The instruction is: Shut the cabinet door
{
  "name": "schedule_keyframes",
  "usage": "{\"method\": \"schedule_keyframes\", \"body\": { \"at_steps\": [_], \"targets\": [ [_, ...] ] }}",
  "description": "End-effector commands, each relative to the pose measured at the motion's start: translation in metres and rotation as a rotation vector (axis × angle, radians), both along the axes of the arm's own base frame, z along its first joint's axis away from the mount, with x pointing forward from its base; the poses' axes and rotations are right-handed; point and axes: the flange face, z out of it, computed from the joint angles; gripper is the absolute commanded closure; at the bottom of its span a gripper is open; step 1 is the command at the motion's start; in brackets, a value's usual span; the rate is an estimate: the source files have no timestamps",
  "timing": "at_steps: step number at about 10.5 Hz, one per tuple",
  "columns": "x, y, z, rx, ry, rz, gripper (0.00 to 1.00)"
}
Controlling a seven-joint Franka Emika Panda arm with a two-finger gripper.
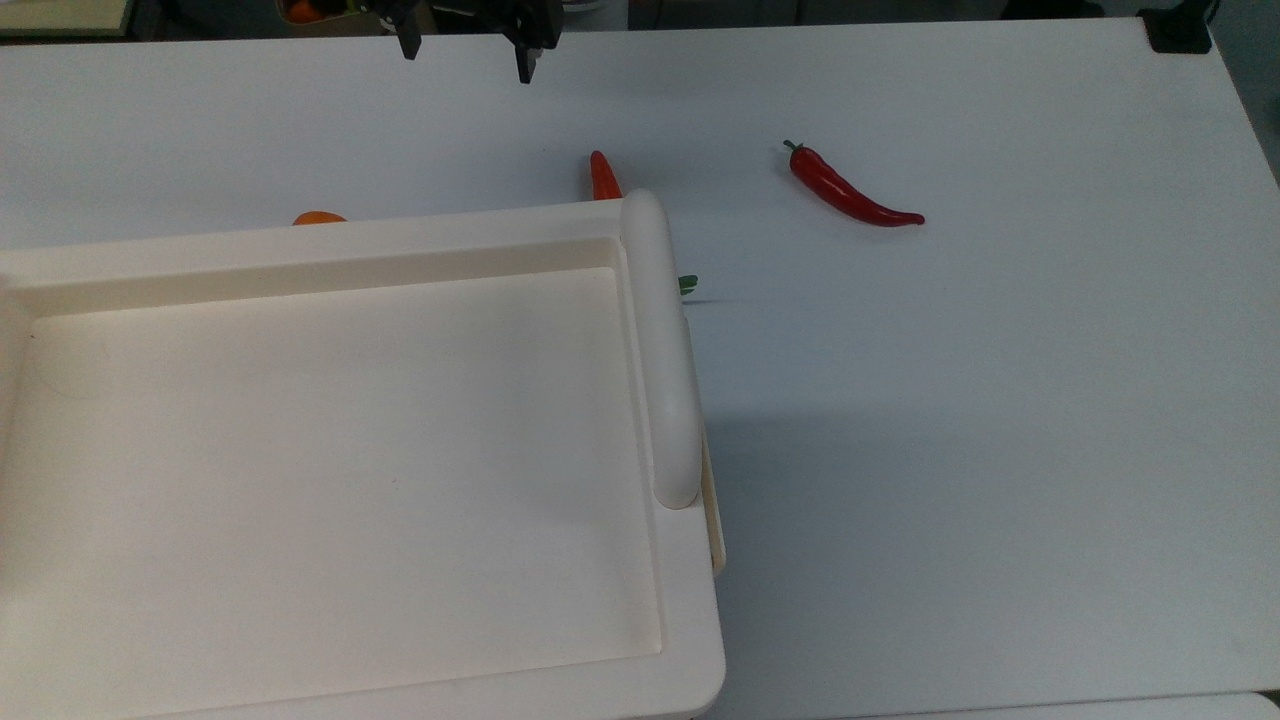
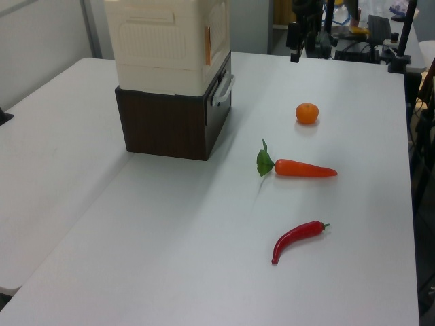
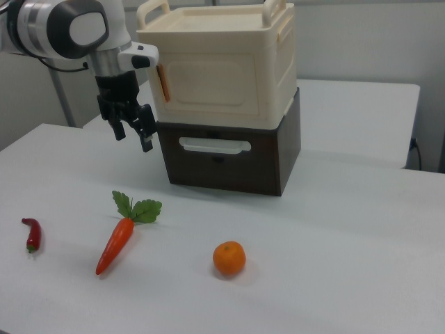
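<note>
While fingers [image 3: 132, 131] hang spread and empty, cabinet door [image 3: 212, 81] some way off, apart, flush.

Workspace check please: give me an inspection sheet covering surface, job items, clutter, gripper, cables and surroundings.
Surface: white table, bare apart from the items below.
Job's things: cream cabinet on a dark brown base; cabinet door looks flush with the front.
Clutter: chili pepper, carrot, orange, all apart from the cabinet.
Gripper: gripper open, holding nothing, in the air out in front of the cabinet.
Cables: some beyond the table's far end in the left view.
Surroundings: stands and equipment past the table.
</note>
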Motion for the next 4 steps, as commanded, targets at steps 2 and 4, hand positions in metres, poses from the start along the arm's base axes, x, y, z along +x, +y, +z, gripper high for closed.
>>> {"method": "schedule_keyframes", "body": {
  "at_steps": [2, 4],
  "targets": [
    [-0.0066, -0.0051, 0.0000, 0.008, 0.008, 0.005, 0.00],
    [-0.0062, -0.0059, -0.0009, 0.008, 0.009, 0.005, 0.00]
  ]
}}
